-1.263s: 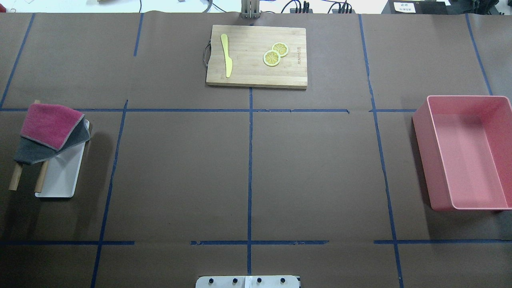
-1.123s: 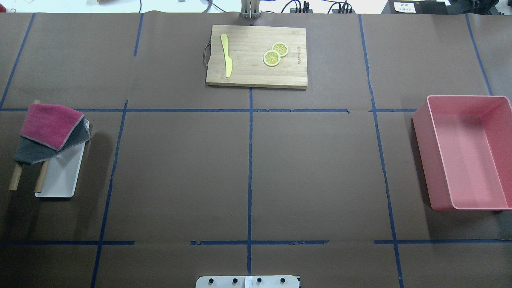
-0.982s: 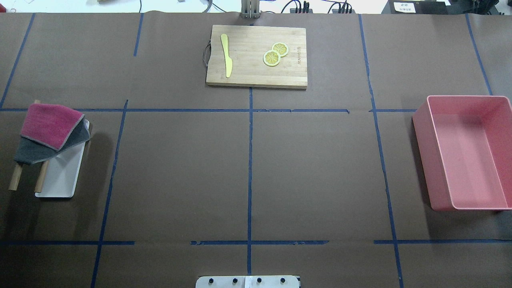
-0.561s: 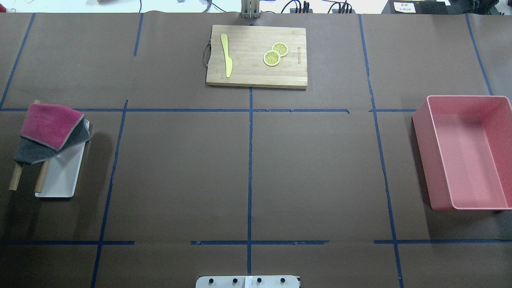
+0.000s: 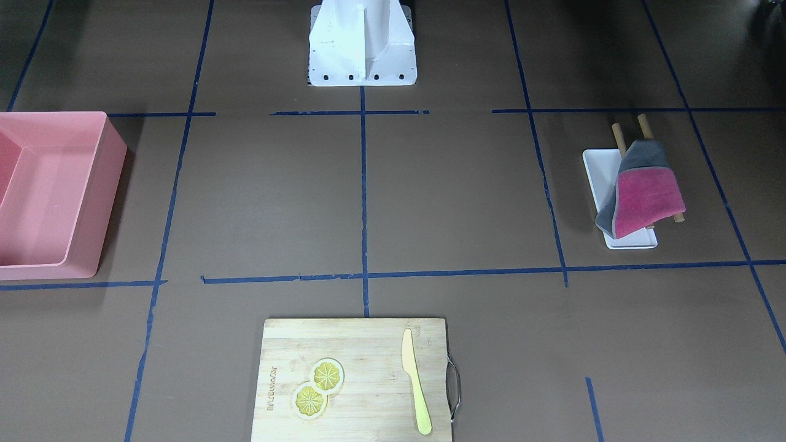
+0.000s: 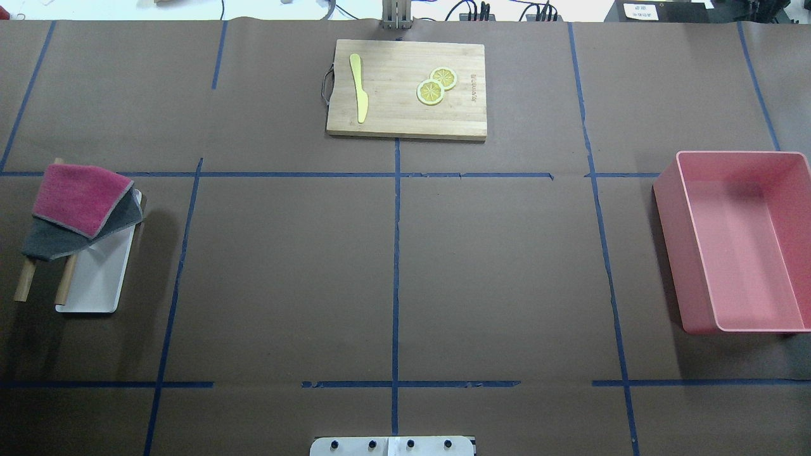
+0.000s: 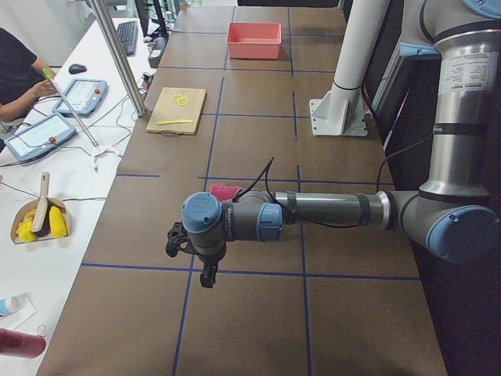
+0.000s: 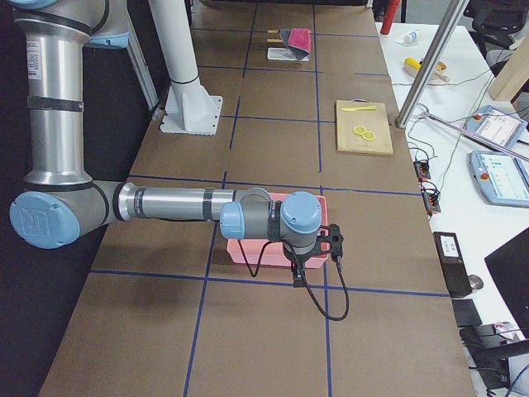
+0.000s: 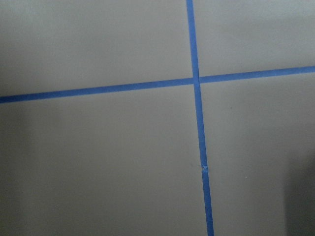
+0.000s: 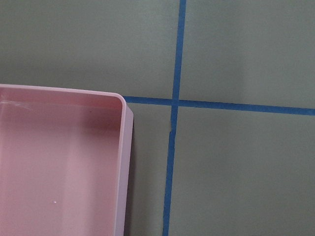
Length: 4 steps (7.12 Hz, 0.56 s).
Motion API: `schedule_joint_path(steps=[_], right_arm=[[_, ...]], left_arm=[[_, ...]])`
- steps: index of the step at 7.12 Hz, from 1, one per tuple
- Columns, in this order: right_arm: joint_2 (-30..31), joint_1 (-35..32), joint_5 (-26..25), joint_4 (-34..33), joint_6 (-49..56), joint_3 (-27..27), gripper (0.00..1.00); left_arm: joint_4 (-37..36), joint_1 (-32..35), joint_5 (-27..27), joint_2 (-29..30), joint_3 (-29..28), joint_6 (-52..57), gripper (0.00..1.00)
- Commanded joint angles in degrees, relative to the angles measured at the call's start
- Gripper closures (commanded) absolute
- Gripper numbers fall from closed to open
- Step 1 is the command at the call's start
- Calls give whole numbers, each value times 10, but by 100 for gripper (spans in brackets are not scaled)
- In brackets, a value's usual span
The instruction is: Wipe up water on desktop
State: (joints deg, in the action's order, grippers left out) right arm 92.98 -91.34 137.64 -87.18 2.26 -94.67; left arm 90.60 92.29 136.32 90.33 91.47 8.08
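A: Any writing?
B: One burned-in mark on the bamboo cutting board [image 6: 393,117], along its short edge nr the lemon slices [image 6: 431,92]. Too small to read. Nothing else legible.
A: Counts?
B: 1 board, w/ 2 overlapping lemon slices & 1 yellow knife [image 6: 360,88] on it. On robot's left: 1 white tray [image 6: 95,285], 2 wooden rods [image 6: 24,285], and 1 magenta-and-grey cloth [image 6: 76,199] draped over the rods & the tray's far end. On robot's right: 1 pink bin [image 6: 671,253]. Between the arms: 1 white base plate [image 5: 362,73].
A: Desktop?
B: Brown desktop [image 6: 285,272] w/ blue tape grid, spans the whole table, under everything.
A: Grippers?
B: The left gripper [image 7: 208,280] hangs above the desktop nr the cloth. The right gripper [image 8: 297,279] hangs by the bin's corner. Both show in side views only, so can't tell if fingers are apart or together.
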Motion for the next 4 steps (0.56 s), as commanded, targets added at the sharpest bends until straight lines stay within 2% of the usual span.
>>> schedule_joint_path(steps=[1, 2, 4], right_arm=[[-3, 2, 2, 4, -3, -29, 0], [0, 2, 3, 2, -8, -55, 0], [3, 3, 9, 4, -9, -59, 0]], left_arm=[[10, -20, 54, 21, 44, -92, 0], [10, -44, 70, 21, 75, -132, 0], [35, -113, 70, 9, 104, -225, 0]])
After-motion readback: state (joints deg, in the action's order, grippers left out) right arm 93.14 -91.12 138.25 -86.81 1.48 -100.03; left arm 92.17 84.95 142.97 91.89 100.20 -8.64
